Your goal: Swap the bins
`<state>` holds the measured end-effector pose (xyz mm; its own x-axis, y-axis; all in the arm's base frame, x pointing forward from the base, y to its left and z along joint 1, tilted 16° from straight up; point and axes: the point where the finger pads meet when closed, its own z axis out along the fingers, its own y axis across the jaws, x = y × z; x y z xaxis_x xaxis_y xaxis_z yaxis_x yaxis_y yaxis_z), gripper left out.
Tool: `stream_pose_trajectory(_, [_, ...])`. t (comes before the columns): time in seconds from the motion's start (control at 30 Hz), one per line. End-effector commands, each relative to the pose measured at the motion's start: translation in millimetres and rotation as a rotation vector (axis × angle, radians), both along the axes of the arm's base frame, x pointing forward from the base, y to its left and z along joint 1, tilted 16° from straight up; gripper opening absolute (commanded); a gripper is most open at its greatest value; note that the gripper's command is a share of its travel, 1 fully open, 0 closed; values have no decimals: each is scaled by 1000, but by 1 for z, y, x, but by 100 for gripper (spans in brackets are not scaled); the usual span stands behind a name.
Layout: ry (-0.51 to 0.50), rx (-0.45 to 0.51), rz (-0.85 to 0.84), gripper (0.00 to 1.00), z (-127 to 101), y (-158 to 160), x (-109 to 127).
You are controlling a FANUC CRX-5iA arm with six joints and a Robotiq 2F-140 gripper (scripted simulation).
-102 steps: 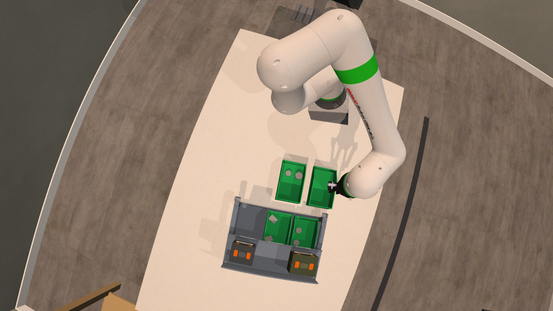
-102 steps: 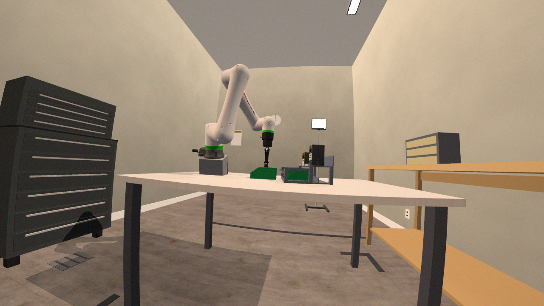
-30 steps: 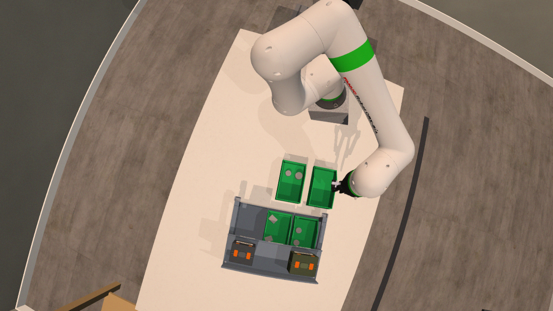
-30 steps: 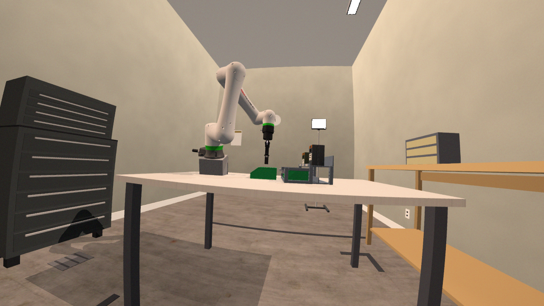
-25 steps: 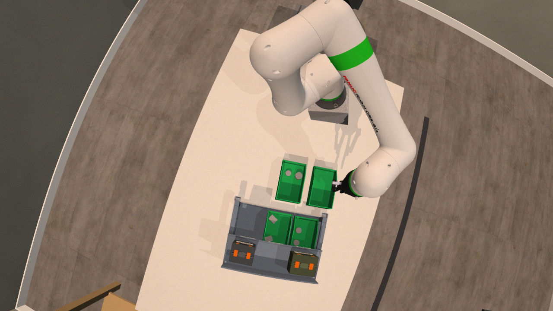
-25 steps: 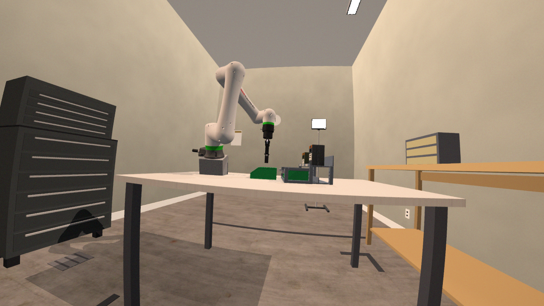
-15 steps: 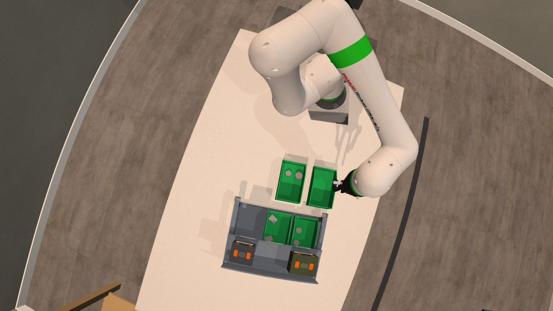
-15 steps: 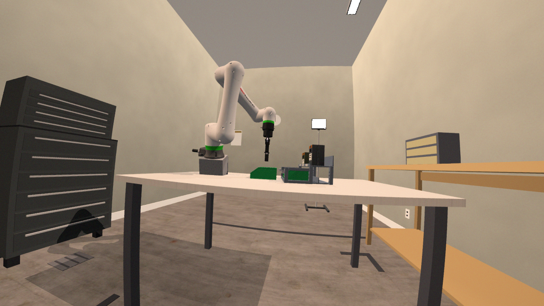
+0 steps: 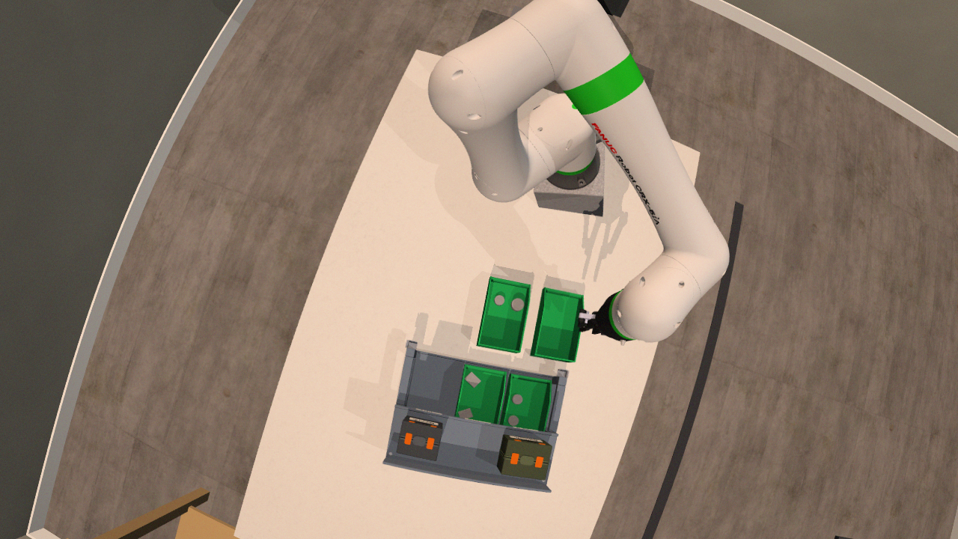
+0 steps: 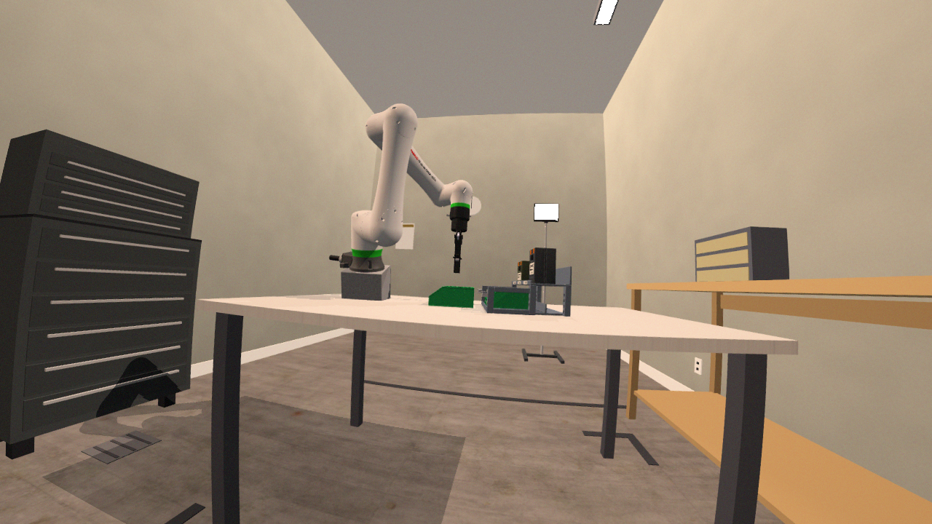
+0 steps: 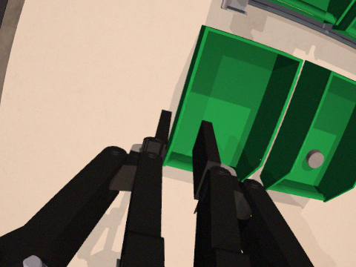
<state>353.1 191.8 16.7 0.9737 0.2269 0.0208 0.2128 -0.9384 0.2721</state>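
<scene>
The empty green bin (image 9: 555, 328) (image 11: 228, 99) stands upright on the table (image 9: 375, 268), in front of the shelf (image 9: 428, 382) (image 10: 560, 285). The bin with parts (image 9: 505, 328) (image 10: 449, 296) (image 11: 322, 129) stands right beside it and holds two grey discs. My gripper (image 9: 584, 317) (image 10: 458, 267) (image 11: 182, 131) hangs above the outer side wall of the empty bin, clear of it. Its fingers stand a little apart with nothing between them. The shelf's left slot is a bare gap.
Two more green bins (image 9: 479, 395) (image 9: 525, 402) with grey parts sit in the shelf's middle and right slots. Two dark cases (image 9: 420, 436) (image 9: 526, 459) stand on the shelf's top board. The robot base (image 9: 569, 187) is at the far end of the table.
</scene>
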Motion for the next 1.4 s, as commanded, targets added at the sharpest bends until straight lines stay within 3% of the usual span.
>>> stream_pose_trajectory(0.0, [-1, 1, 1, 24, 2, 1, 0])
stream_pose_trajectory(0.67, [-1, 1, 1, 24, 6, 2, 0])
stream_pose_trajectory(0.7, [-1, 1, 1, 10, 6, 2, 0])
stream_pose_trajectory(1.37, [-1, 1, 1, 10, 7, 1, 0])
